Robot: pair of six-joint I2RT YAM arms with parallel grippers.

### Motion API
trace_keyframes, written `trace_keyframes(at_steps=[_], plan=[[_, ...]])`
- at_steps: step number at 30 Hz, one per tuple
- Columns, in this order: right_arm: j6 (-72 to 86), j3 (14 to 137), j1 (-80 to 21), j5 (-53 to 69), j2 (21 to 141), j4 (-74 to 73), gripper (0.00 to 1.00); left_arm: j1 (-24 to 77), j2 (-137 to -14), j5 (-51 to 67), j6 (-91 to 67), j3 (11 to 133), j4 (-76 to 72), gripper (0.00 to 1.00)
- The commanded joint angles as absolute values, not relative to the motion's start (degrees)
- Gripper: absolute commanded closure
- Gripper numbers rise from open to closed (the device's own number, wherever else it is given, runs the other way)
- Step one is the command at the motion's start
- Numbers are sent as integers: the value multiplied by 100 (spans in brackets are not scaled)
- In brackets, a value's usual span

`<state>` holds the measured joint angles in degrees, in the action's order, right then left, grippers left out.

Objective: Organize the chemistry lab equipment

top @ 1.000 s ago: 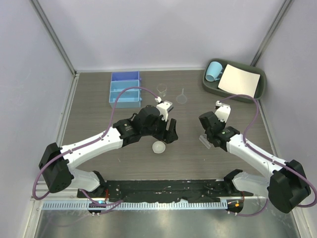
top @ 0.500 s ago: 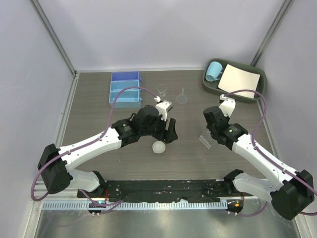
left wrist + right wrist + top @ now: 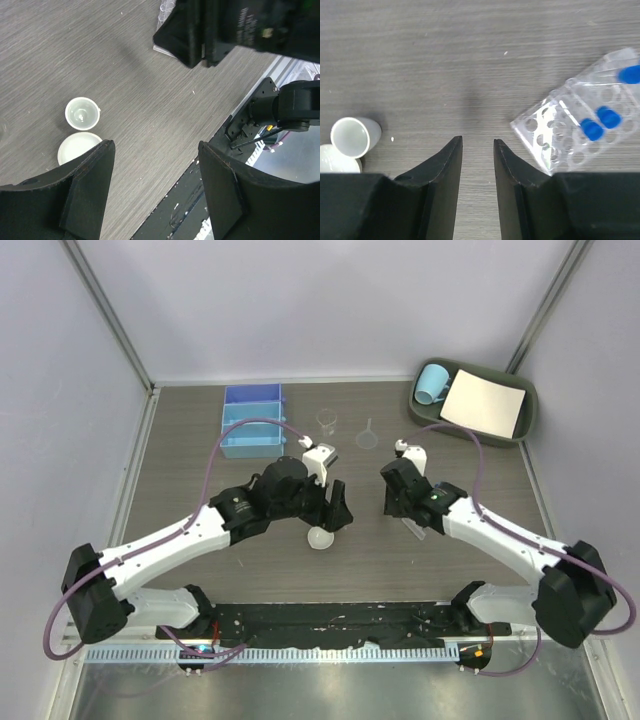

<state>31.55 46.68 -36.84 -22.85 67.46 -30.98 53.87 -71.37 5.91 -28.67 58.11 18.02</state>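
Sorting barely begun, both my grippers empty.
My left gripper [image 3: 155, 185] gapes wide above the two white dishes [image 3: 82, 113] mid-worktop. My right gripper [image 3: 477, 150], narrowly parted, hovers beside the tube rack [image 3: 555, 132]. The beaker [image 3: 326, 420] and funnel [image 3: 368, 436] sit loose near the far edge.

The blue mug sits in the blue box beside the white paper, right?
No. The mug sits in the dark green tray, not the blue box. It is beside the paper, though. The top view shows it.
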Motion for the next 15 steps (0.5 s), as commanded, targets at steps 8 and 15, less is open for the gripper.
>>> trace_keyframes(at_steps=[8, 15], plan=[[3471, 4834, -3850, -2505, 8050, -2312, 56, 5370, -6171, 615, -3287, 5098, 1556, 0], [3726, 4834, -3850, -2610, 8437, -2276, 52, 5379, -5582, 501, -3349, 4843, 1775, 0]])
